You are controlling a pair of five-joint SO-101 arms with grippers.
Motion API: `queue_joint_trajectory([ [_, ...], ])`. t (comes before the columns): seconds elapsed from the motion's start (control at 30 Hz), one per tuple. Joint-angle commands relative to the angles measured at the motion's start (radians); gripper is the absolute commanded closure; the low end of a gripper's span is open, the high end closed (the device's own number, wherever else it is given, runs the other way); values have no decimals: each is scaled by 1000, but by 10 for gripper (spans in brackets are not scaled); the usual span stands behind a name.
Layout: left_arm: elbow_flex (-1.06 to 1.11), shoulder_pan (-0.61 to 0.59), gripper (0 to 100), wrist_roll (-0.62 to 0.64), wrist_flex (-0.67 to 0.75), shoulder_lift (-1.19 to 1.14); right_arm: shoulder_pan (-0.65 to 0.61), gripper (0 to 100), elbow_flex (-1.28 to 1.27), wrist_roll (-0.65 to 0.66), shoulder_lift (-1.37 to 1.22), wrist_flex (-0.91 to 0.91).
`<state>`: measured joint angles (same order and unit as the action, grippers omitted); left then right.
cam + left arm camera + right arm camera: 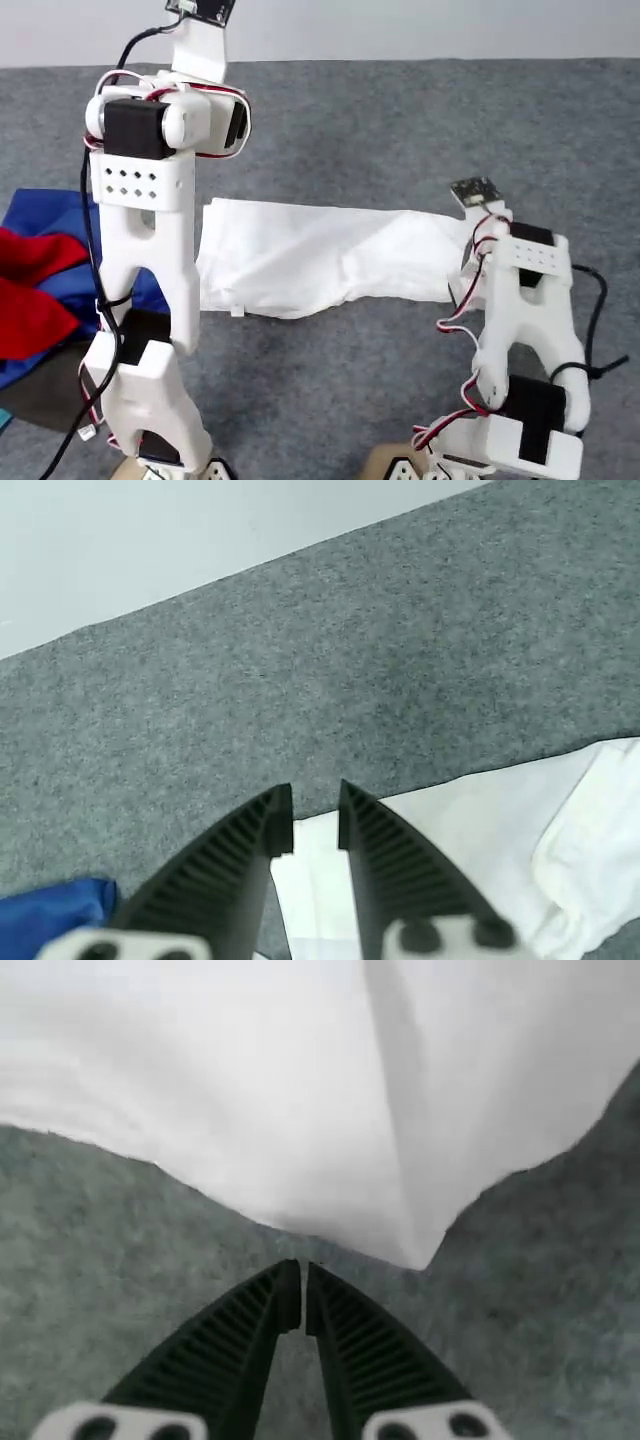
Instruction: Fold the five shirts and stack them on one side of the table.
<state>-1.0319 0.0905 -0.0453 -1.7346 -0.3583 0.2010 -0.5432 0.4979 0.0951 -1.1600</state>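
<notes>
"Lying where was the white shirt [320, 260]?"

"It lay across the middle of the grey desk [400, 130], folded into a long strip. A red shirt [35, 290] sat on a blue shirt [40, 215] in a heap at the desk's edge, on the left arm's side."

"What about the left gripper [315, 820]?"

"It hung over the bare desk behind one end of the white shirt, near the blue one. Its jaws were a little bit apart and held nothing."

"And the right gripper [303, 1295]?"

"It was over the bare desk, just beside the other end of the white shirt. Its jaws were almost closed, with only a thin crack between them, and nothing was in them."
</notes>
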Motion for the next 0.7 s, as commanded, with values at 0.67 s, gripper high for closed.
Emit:
queue_joint_trajectory([
  [0.67,-7,-9,920,-12,-20,60,-140,980,138,-58,-182,90],
])
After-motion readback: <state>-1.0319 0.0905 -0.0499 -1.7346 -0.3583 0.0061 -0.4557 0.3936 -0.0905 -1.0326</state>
